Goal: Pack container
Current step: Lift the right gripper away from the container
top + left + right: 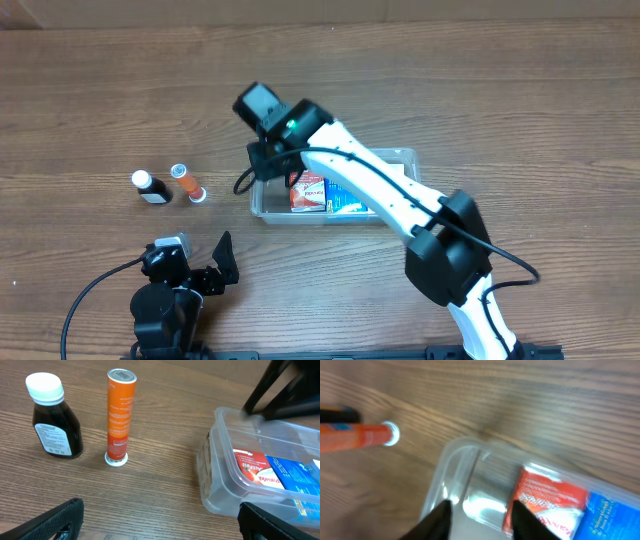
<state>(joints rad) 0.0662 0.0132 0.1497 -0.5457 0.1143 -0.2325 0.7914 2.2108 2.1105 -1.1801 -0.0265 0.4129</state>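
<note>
Left to right: a dark bottle (150, 187) and an orange tube (186, 182) stand beside the container (258, 208), which sits mid-table and holds a red box (308, 192) and a blue box (345, 200). The left claw (160, 527) gapes wide and empty. The right claw (482, 520) hangs parted, gripping nothing, over the container's left end. The thin, slick plastic likely flexes, so the rim looks the surest hold.

Table (165, 435) was seen as matt wood grain. The container (215, 485) was made of clear, shiny plastic, tbh. Glossy card was noted on the red box (252, 470); the dark bottle (55, 425) was capped in white plastic.
</note>
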